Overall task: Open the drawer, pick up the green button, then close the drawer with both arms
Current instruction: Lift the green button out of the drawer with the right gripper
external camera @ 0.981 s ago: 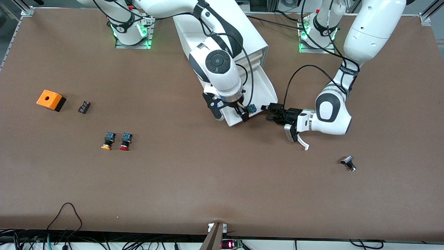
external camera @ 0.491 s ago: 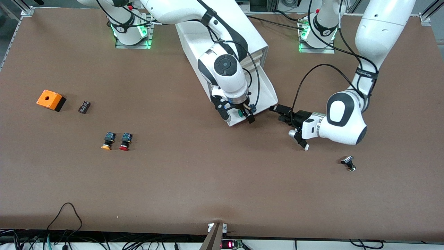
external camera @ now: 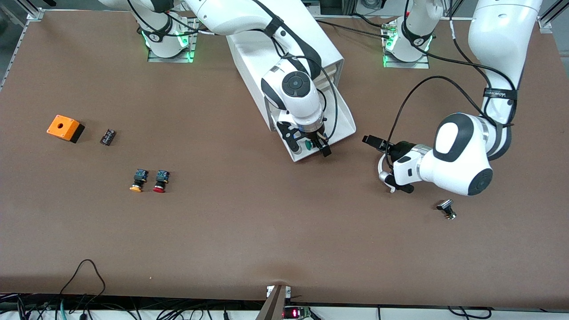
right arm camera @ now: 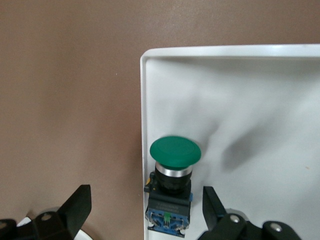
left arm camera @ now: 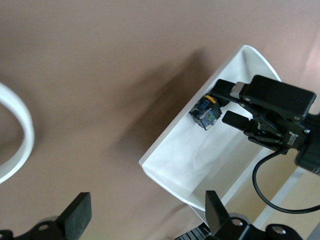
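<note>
Right wrist view: right hand (right arm camera: 142, 210) spread wide around button (right arm camera: 172, 182).

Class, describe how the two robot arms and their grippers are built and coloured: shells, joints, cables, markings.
Both arms have glossy white rounded shells with dark grey joint discs. The right arm carries a black band and a looping black cable, as does the left arm, whose band bears small white lettering. The right gripper and left gripper are black, with two flat fingers each. Green lights glow at both bases.
</note>
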### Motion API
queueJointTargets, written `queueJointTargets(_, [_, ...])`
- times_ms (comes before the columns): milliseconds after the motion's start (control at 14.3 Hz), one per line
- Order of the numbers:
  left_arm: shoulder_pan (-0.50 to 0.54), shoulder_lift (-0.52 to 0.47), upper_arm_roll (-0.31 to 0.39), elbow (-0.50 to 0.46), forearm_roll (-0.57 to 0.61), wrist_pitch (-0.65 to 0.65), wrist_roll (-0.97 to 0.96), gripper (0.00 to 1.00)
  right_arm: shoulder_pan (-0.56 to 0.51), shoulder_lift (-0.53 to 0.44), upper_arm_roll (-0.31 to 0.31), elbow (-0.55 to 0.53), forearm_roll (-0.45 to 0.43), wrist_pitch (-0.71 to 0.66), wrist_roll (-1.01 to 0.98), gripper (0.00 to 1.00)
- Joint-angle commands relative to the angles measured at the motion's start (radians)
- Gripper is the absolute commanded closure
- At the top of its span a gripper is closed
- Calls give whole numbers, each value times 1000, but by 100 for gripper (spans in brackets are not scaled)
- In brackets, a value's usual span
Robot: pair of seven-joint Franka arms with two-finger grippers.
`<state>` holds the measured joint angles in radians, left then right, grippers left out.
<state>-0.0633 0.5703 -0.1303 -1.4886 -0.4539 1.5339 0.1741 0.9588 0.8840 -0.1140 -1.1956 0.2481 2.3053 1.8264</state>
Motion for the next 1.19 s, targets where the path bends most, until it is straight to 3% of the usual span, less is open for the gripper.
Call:
queueJointTargets(0, [-3, 7, -2, 79, 47, -66, -137, 0, 18, 29, -12, 31, 0, 2, 24, 9])
queueJointTargets(70, [-3, 7, -2, 89, 47, -72, -154, 0, 20, 33, -12, 31, -1, 2, 21, 17])
queueJointTargets(280, [-4, 6, -3, 114, 104, -73, -168, 0, 20, 33, -12, 33, 0, 2, 10, 72])
queueJointTargets(421, [-4, 7, -5, 139, 123, -90, -227, 0, 20, 32, -12, 34, 0, 0, 13, 99])
queueJointTargets(771, [-18, 7, -6, 154, 123, -95, -324, 0, 15, 6, -27, 36, 0, -39, 14, 100])
queueJointTargets(1121, [-55, -18, -19, 149, 228, -14, -543, 0, -47, -58, -59, 143, 3, -242, -160, 100])
